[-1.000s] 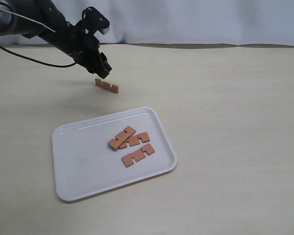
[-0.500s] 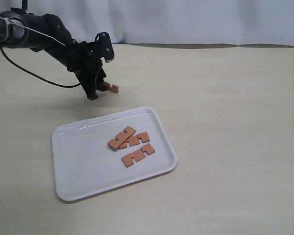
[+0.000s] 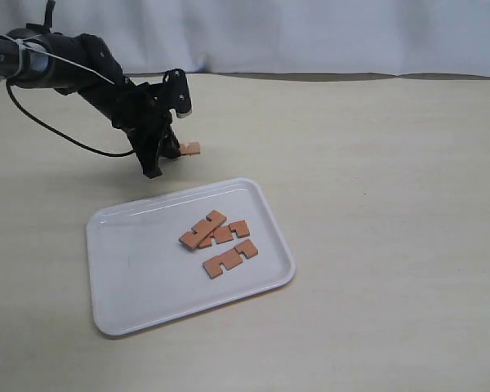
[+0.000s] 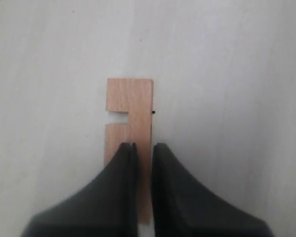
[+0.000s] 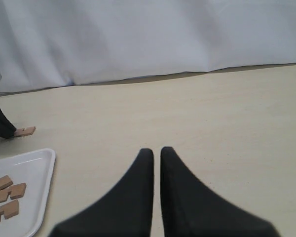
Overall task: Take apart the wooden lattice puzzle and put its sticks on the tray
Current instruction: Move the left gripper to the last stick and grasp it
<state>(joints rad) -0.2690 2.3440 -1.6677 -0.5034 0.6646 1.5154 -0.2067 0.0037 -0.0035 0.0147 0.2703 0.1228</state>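
The left fingers (image 4: pixel 113 192) stand nearly together with one narrow slit between them, tips down at the table (image 3: pixel 376 204) and lying over the loose stick (image 4: pixel 130 96); whether they clamp it cannot be determined. The loose stick has its long axis in line with these fingers, its free end projecting beyond the tips and its notched edge to one side. The tray (image 3: pixel 114 318), near these fingers but apart, carries three sticks (image 3: pixel 229 259). The right fingers (image 5: pixel 138 197) are closed to a slit, holding nothing, above the table.
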